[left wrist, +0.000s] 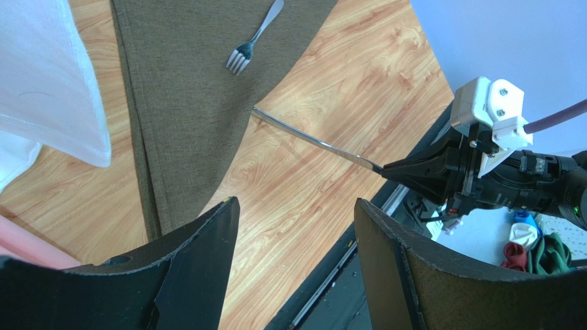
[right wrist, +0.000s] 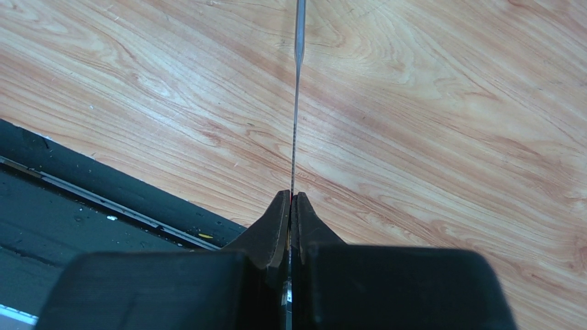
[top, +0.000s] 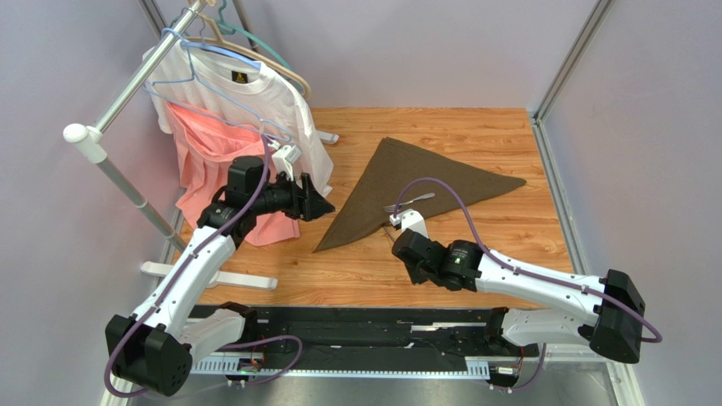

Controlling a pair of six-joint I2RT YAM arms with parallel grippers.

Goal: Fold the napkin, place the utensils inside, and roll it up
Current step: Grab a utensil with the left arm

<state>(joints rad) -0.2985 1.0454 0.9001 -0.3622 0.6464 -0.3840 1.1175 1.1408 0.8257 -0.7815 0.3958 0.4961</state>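
The dark olive-brown napkin (top: 398,182) lies folded into a triangle on the wooden table; it also shows in the left wrist view (left wrist: 186,82). The silver fork (top: 413,201) lies on it near its lower edge (left wrist: 251,41). My right gripper (top: 397,230) is shut on the knife (right wrist: 296,103), held edge-on just above the wood. In the left wrist view the knife (left wrist: 310,139) reaches from the right gripper (left wrist: 386,167) to the napkin's edge. My left gripper (top: 322,203) is open and empty (left wrist: 296,206), above the wood beside the napkin's left edge.
A garment rack stands at the back left with a white T-shirt (top: 254,101) and a pink garment (top: 208,161) on hangers; its white foot (top: 212,275) lies on the table. The shirt's hem hangs close to my left gripper (left wrist: 48,89). A black rail (top: 356,334) runs along the near edge.
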